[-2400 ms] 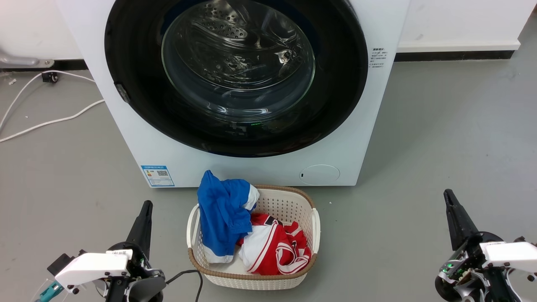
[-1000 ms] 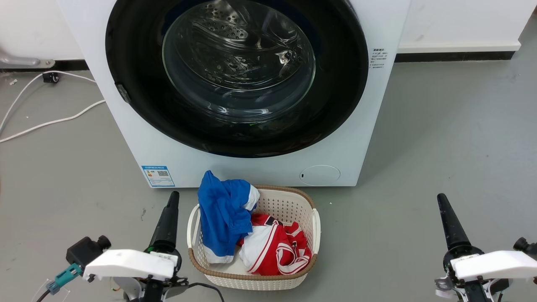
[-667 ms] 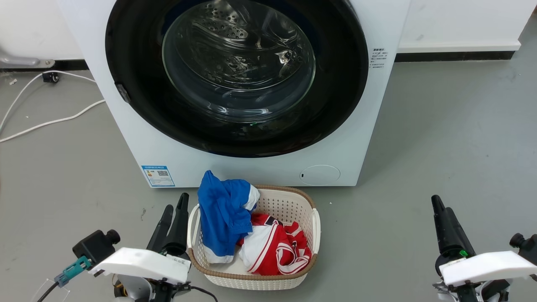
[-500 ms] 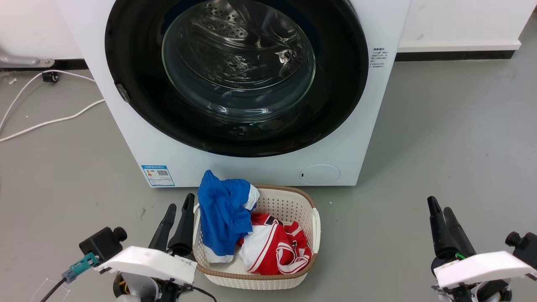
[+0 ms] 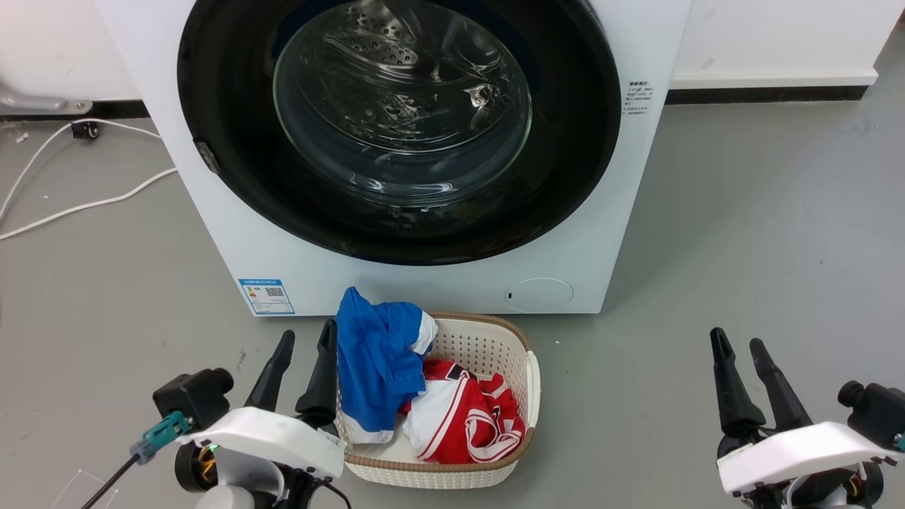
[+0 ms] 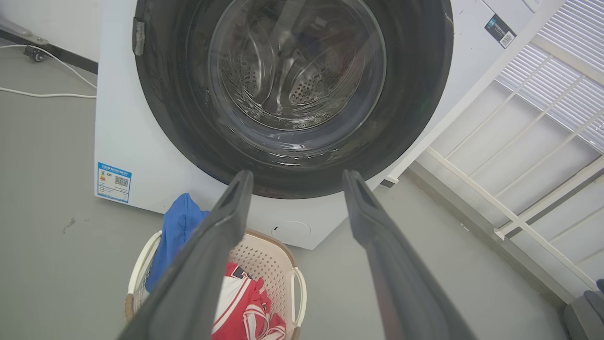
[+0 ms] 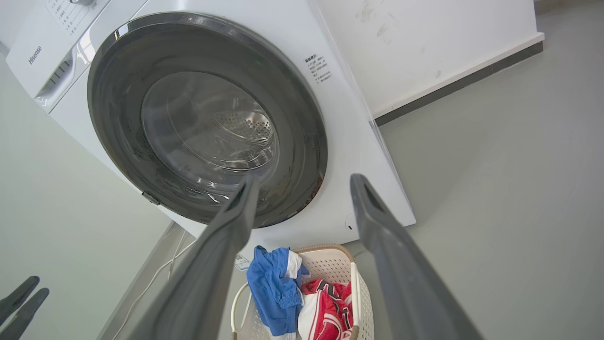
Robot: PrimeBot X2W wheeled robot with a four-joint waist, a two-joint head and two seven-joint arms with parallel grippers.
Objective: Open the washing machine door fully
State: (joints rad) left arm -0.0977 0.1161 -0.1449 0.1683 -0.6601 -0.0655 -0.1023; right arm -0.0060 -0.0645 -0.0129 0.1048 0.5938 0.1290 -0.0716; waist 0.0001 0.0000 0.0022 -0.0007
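Glossy black, the washing machine door (image 5: 399,127) sits shut, flush in the white machine front (image 5: 233,233), top centre of the head view. Below it on the grey floor (image 5: 742,233): a pale perforated basket (image 5: 488,339), a blue garment (image 5: 375,353) draped over its left rim, a red-and-white garment (image 5: 466,417) inside. Left gripper (image 5: 307,331) low left, jaws parted, empty, just beside the basket's left rim; contact cannot be told. Right gripper (image 5: 737,338) low right, well apart from the basket, jaws fully parted, empty. White cable (image 5: 85,205) far left.

Left wrist view: fingers (image 6: 207,255) spread wide, nothing between them, door beyond the tips.

Right wrist view: fingers (image 7: 391,255) likewise spread, door seen at a slant, perforated drum (image 7: 245,125) showing through it
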